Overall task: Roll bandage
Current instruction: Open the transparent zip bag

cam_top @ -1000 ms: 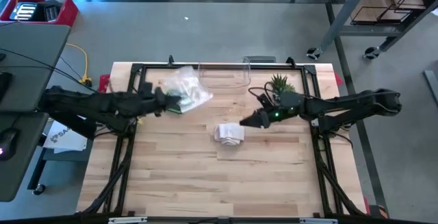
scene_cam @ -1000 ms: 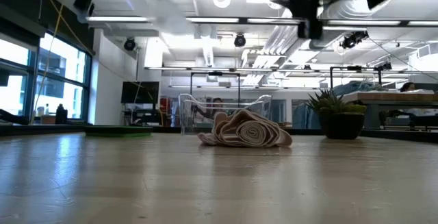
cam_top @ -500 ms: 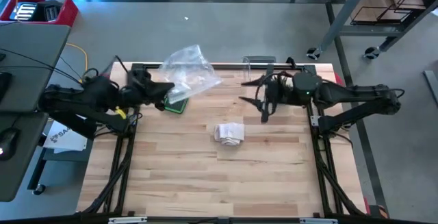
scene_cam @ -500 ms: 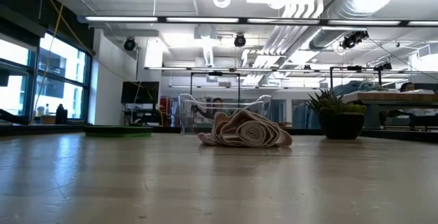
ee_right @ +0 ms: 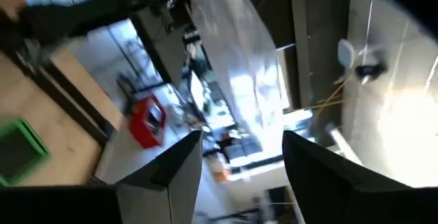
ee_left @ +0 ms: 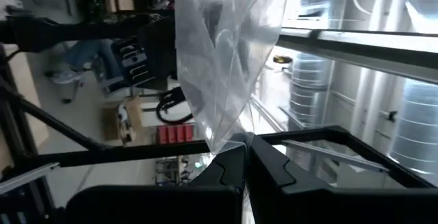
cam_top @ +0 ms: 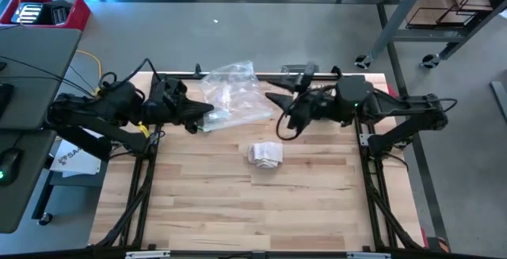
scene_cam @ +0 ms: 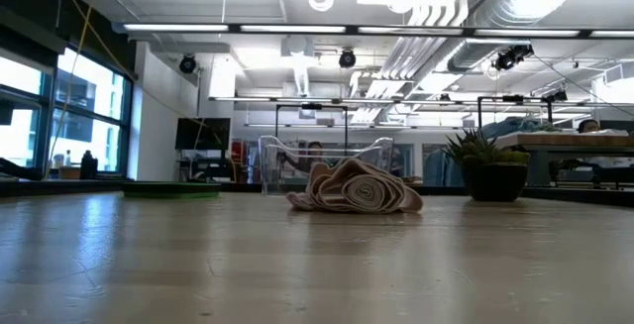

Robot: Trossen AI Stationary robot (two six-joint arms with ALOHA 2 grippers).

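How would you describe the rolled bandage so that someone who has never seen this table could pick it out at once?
Start from the wooden table and look near its middle, in front of the two arms. There lies the bandage, a loose beige cloth roll. Unlike the clear plastic bag held up above, it rests on the wood, soft and opaque.

Rolled bandage (cam_top: 265, 154) (mid-table), plastic bag (cam_top: 234, 94) aloft

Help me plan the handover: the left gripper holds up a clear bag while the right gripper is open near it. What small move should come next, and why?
Probably the right gripper should ease toward the free edge of the plastic bag and close on it. The left gripper pinches one corner only, so the bag hangs unopened, while the rolled bandage lies on the table below.
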